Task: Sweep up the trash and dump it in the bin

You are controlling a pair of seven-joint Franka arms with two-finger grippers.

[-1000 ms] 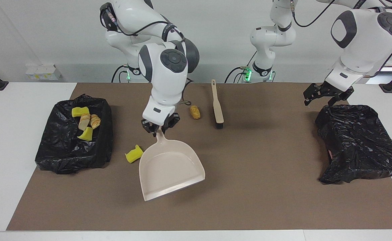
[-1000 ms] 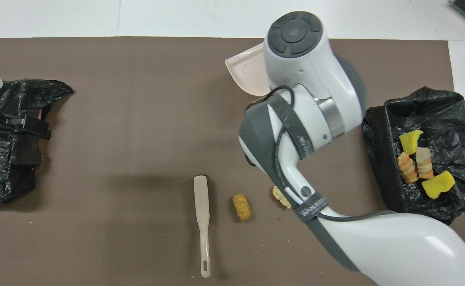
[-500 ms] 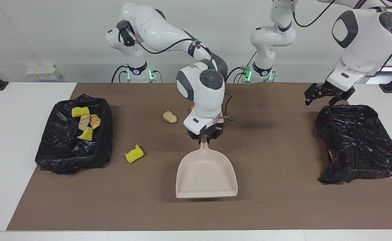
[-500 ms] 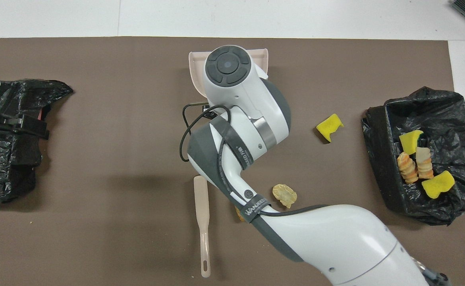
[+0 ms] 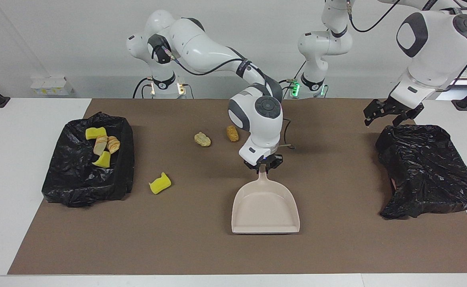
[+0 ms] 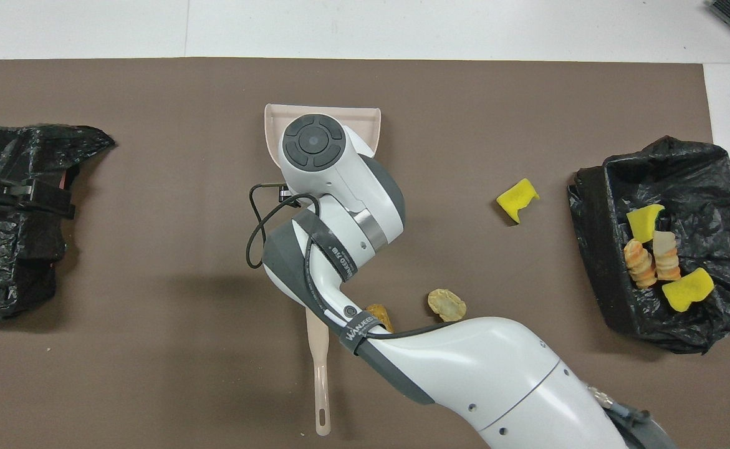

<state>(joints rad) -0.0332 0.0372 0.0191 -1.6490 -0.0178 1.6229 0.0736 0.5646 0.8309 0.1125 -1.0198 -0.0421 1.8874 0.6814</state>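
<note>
Now right gripper point(image 5: 263, 166) grips dustpan point(image 5: 265, 208), its mouth pointing away from robots

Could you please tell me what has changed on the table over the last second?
The right claw, shut on the dustpan handle, has carried it away from the bin holding four pieces toward the table's middle. The three loose trash pieces, the brush and the left claw above the other bag stayed put.

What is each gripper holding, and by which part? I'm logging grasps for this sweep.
The right gripper is shut on the dustpan, gripping the end of its handle. The left gripper hangs over a black bag, holding nothing.
</note>
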